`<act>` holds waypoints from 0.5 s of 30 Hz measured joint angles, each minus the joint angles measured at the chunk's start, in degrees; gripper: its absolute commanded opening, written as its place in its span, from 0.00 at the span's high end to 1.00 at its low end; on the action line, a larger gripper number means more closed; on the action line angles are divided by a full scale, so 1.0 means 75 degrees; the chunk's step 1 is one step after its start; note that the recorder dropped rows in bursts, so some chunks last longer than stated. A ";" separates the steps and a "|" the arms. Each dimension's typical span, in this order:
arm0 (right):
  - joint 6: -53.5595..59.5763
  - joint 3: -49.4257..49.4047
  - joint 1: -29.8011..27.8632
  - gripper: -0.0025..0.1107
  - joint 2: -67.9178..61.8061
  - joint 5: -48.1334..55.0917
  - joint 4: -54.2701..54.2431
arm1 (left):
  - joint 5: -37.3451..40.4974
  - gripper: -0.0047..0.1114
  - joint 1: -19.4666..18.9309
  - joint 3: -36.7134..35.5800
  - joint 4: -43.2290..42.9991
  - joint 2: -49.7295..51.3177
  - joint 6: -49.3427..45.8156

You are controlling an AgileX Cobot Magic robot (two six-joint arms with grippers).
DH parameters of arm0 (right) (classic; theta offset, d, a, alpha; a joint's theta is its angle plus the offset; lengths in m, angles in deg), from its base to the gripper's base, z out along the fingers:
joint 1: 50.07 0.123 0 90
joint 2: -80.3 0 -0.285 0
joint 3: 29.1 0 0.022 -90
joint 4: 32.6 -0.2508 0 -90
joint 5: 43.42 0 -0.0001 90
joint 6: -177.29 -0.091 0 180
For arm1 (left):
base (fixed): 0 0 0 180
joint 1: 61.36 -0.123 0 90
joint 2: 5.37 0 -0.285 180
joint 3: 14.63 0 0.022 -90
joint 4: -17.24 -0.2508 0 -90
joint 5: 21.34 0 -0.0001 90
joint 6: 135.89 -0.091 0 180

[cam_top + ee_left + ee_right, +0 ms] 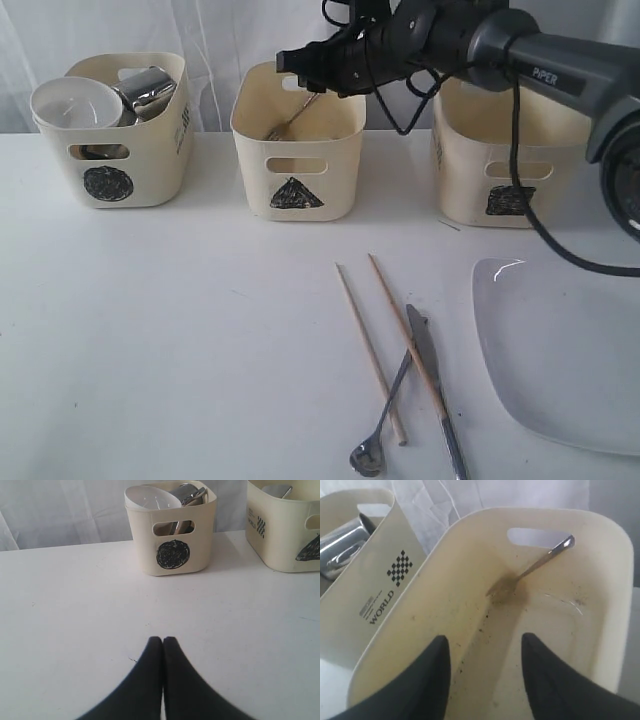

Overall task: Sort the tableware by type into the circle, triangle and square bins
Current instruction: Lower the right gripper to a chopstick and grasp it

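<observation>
Beneath the parted right tool [484, 640], steel fork [540, 562] inside triangle bin [602, 527]

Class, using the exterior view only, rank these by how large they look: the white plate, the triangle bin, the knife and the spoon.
1. white plate, though it is nearer the camera and cut off by the frame edge
2. triangle bin
3. knife
4. spoon

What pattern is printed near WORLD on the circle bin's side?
A black checkerboard, clearest in the right wrist view.
</observation>
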 measured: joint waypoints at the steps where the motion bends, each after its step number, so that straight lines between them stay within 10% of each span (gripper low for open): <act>1: 0.0016 -0.0081 0.0000 0.61 0.0156 0.0183 0.0175 | 0.0000 0.94 0.0000 0.0000 0.0000 0.0000 0.0000; 15: 0.0687 -0.3863 0.0637 0.61 0.2586 0.4299 0.2780 | 0.0000 0.94 0.0000 0.0000 0.0000 0.0000 0.0000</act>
